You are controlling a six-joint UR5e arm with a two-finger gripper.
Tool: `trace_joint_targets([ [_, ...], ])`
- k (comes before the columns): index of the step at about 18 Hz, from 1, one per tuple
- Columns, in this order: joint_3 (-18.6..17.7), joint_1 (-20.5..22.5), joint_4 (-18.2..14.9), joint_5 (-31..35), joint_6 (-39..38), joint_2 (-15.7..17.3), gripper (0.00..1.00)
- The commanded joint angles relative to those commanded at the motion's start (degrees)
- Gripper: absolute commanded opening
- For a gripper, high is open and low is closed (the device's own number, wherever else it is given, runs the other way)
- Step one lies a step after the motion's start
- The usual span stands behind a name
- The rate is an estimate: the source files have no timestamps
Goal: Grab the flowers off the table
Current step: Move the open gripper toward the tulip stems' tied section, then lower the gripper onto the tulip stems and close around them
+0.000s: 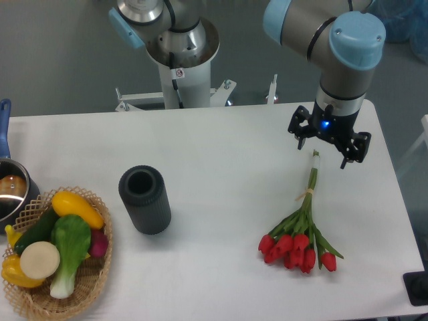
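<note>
The flowers lie flat on the white table at the right. Their red tulip heads point toward the front edge, and the green stems, tied with a pale band, run back and slightly right. My gripper hangs over the far tip of the stems, pointing down. Its black fingers are spread apart and open, with nothing held between them. I cannot tell how far it is above the table.
A dark grey ribbed cylinder vase stands left of centre. A wicker basket of vegetables sits at the front left corner, with a metal pot behind it at the left edge. The arm's base rises behind the table's far edge.
</note>
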Motion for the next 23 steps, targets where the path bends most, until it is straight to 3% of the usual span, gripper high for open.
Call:
trace_joint_targets([
  [12,-2.3,0.4,-0.1,-1.1,-2.7,0.0,1.0],
  [15,-5.4,0.4,1.3,-4.7,-3.9,0.1,1.0],
  [18,-8.4,0.2,6.2,-4.7,-8.0,0.1,1.0],
  [23,-8.3,0.2,6.8,-4.6,-7.6,-1.1,1.0],
])
